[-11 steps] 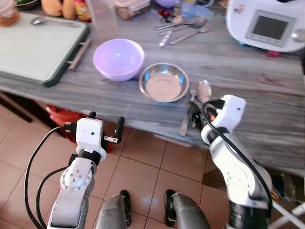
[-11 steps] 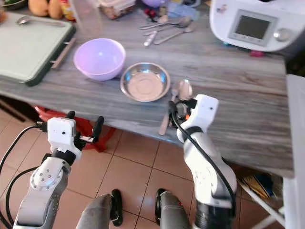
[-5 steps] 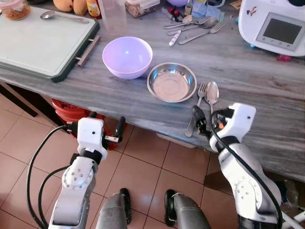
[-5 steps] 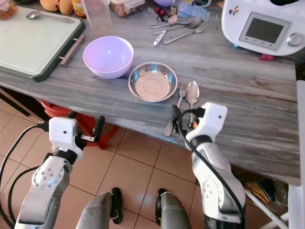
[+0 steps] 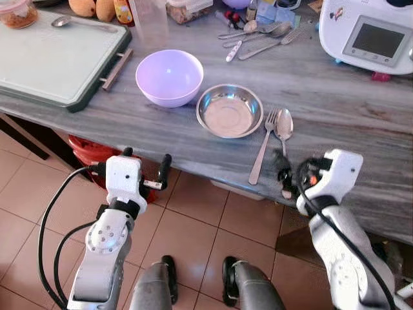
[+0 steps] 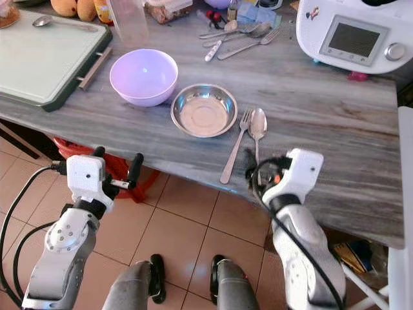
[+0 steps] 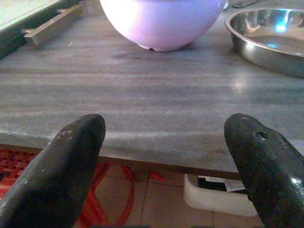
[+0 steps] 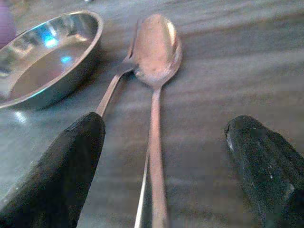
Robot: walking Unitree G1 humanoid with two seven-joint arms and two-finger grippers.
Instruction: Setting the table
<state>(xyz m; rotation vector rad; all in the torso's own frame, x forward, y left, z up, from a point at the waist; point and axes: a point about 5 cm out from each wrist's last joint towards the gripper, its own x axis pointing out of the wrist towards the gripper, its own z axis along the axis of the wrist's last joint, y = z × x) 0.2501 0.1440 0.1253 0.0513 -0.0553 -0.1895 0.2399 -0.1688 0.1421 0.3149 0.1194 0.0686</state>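
We are holding our right gripper (image 6: 253, 169) wide and empty at the table's (image 6: 335, 139) near edge, handle end of the spoon (image 6: 257, 129) between its fingers. Spoon and fork (image 6: 235, 148) are lying lengthwise ahead, beside the steel bowl (image 6: 204, 110). Our left gripper (image 6: 116, 169) is hanging spread below, farther off.

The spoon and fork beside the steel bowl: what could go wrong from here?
The right end effector is open at the table edge, just behind the spoon and fork. Any forward drift could knock them askew. The fork's handle end lies near the table edge, so a nudge might drop it.
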